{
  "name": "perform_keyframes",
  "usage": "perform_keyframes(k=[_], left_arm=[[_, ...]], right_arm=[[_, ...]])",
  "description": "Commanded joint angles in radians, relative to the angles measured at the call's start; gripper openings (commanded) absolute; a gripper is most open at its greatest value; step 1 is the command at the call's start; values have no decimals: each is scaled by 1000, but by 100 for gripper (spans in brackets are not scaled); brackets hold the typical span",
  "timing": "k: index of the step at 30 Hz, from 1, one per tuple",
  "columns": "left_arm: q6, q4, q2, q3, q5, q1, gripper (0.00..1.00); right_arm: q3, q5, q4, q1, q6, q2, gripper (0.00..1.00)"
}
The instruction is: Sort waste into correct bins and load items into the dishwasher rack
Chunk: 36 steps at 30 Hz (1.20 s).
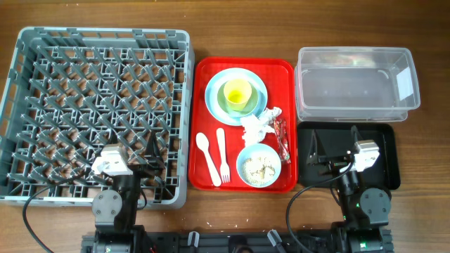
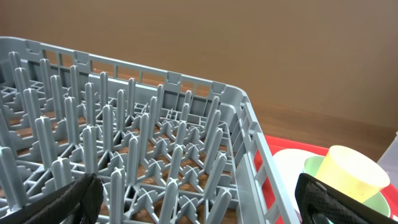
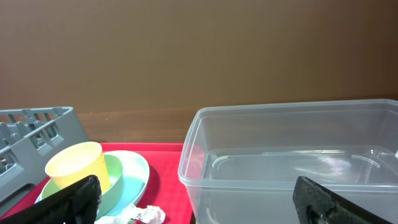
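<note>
The grey dishwasher rack [image 1: 98, 112] fills the left; it also shows in the left wrist view [image 2: 124, 124]. The red tray [image 1: 204, 77] holds a light blue plate [image 1: 214, 84] with a small bowl [image 1: 252, 105] and the yellow-green cup [image 1: 237, 93] stacked on it. It also holds a crumpled napkin [image 1: 258, 125], a foil wrapper [image 1: 283, 140], a bowl [image 1: 242, 156] of food scraps [image 1: 259, 167], a white spoon [image 1: 205, 151] and a white fork [image 1: 222, 154]. The clear tub [image 1: 355, 84] and black tray [image 1: 380, 169] are at the right. My left gripper [image 1: 137, 154] [image 2: 199, 199] is open over the rack's front right part. My right gripper [image 1: 334, 144] [image 3: 196, 199] is open over the black tray.
The right wrist view shows the cup [image 3: 74, 165] on the plate [image 3: 134, 174], the napkin [image 3: 146, 214] and the tub [image 3: 292, 162] close ahead. The left wrist view shows the cup [image 2: 351, 171] past the rack's right wall. Bare wood surrounds the rack and trays.
</note>
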Motion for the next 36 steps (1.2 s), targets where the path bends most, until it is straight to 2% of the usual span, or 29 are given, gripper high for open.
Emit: perform_keyframes(k=[1,12,16,18,21,22,25,27,28,29,30,31,32,34,36], left_arm=[[19,-4,-9,-2,1,8,100],[12,28,-9,-2,16,8,100],[-60,-6,-6,118,62,8,100],[-60,-118,30,258,77,8,100],[-60,-370,247,611,149,8,100],[-60,-542,398,810,203,8,100],[-60,-923,740,1239,230,8,100],[-60,-1071,907,1444,327,8,100],[-60,-1090,949,1482,383,8,100],[-60,-1098,982,1483,502,8,80],[-62,-1115,1002,1483,554,3,41],[-115,-1165,1029,1483,549,-17,8],[-155,-1202,1048,1482,496,-37,4],[-262,-1280,1089,1482,287,-112,4],[-360,-1299,1131,1452,143,-257,4]], right_arm=[[-1,13,2,-3,13,-3,100],[-1,13,2,-3,13,-3,100],[-1,13,2,-3,14,-3,100],[-1,13,2,-3,14,-3,100],[-1,13,2,-3,13,-3,100],[-1,13,2,-3,14,-3,100],[-1,13,2,-3,14,-3,100],[-1,13,2,-3,13,-3,100],[-1,13,2,-3,14,-3,100],[-1,13,2,-3,13,-3,100],[-1,13,2,-3,14,-3,100],[-1,13,2,-3,14,-3,100],[-1,13,2,-3,14,-3,100],[-1,13,2,-3,14,-3,100],[-1,13,2,-3,14,-3,100]])
